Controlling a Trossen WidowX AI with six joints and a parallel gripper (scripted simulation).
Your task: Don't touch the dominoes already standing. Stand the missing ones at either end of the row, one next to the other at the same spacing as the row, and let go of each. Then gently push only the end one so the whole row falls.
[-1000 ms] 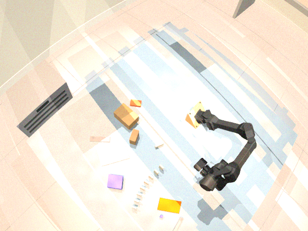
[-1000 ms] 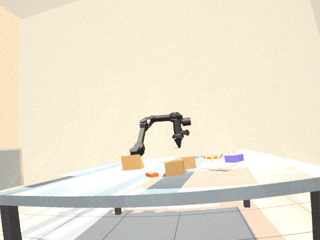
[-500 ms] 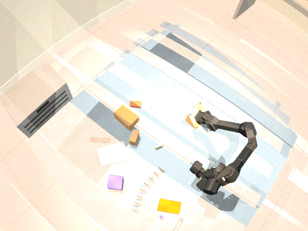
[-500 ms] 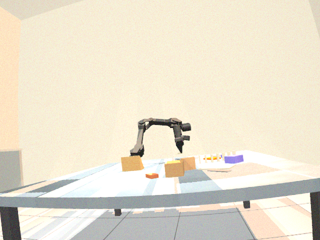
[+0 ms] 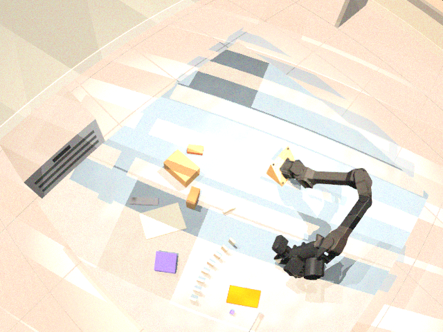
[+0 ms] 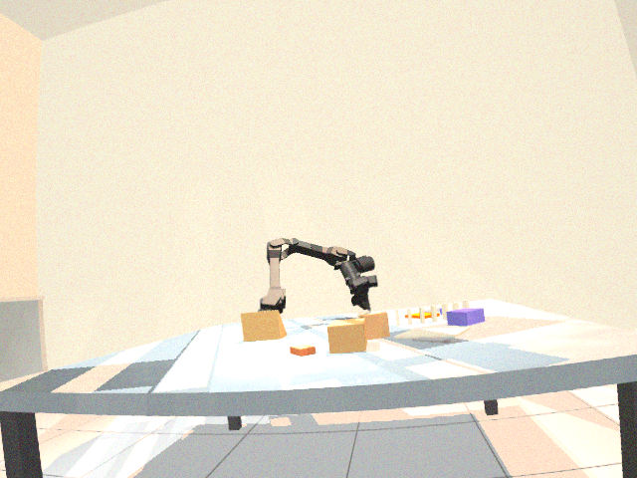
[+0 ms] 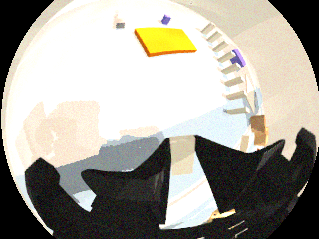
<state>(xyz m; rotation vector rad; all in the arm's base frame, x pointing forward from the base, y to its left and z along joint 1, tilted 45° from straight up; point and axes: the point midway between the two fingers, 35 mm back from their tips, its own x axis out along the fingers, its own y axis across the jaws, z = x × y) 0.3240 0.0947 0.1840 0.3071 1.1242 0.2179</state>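
Observation:
My gripper (image 6: 365, 309) (image 7: 181, 141) is shut on a cream domino (image 7: 182, 158), held upright between the fingertips above the table, off to the side of the row's upper end in the top view. The fingertips are mostly hidden there. A curved row of several cream dominoes stands apart from the gripper; its upper-end domino (image 5: 232, 243) (image 7: 235, 111) and a middle domino (image 7: 232, 81) stand upright. Another cream piece (image 5: 228, 210) (image 7: 244, 143) sits apart beyond that end; whether it stands or lies is unclear.
A yellow slab (image 5: 243, 296) (image 7: 164, 41) and small purple cube (image 5: 232, 312) (image 7: 165, 20) lie beside the row. A purple box (image 5: 165, 261) (image 6: 465, 317) is on its other side. Orange blocks (image 5: 181, 167) (image 5: 193, 197) (image 5: 194, 149), a cream panel (image 5: 163, 221) and a grey bar (image 5: 144, 200) lie farther off.

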